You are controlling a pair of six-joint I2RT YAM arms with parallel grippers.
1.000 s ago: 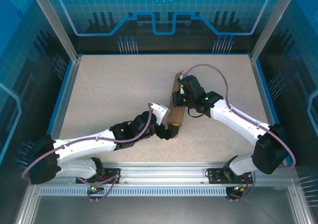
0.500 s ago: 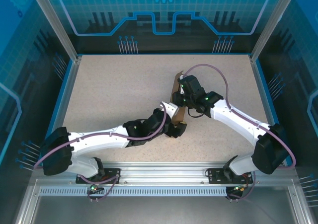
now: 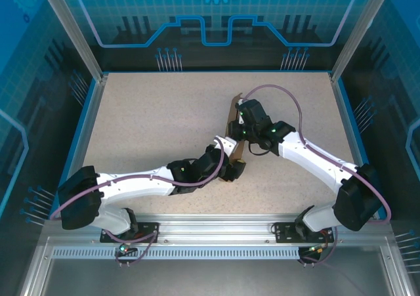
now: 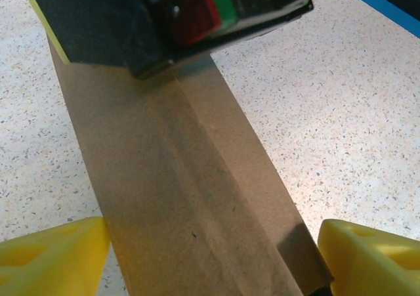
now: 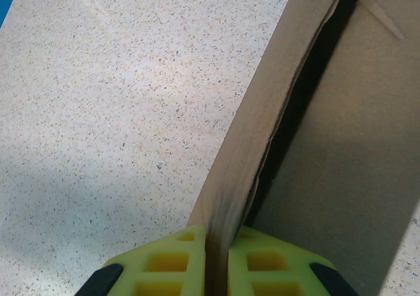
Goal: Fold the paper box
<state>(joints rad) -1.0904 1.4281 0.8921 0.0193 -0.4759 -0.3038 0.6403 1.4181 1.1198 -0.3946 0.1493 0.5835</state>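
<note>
left gripper (image 4: 213, 270): fingers parted, astride the paper box (image 4: 197, 197), whose long axis runs straight ahead. right gripper (image 5: 216, 253): clamped on its upright edge, far end.

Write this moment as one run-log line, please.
left gripper: open, straddling box | right gripper: shut on box edge | box: partly folded

item count, work area
i register one paper box (image 3: 234, 153) and one table (image 3: 157, 119); i have two arms (image 3: 131, 181), each with one pincer, the left gripper (image 4: 211, 260) and the right gripper (image 5: 216, 264); each gripper has two yellow pads (image 4: 46, 256), four in total.
</note>
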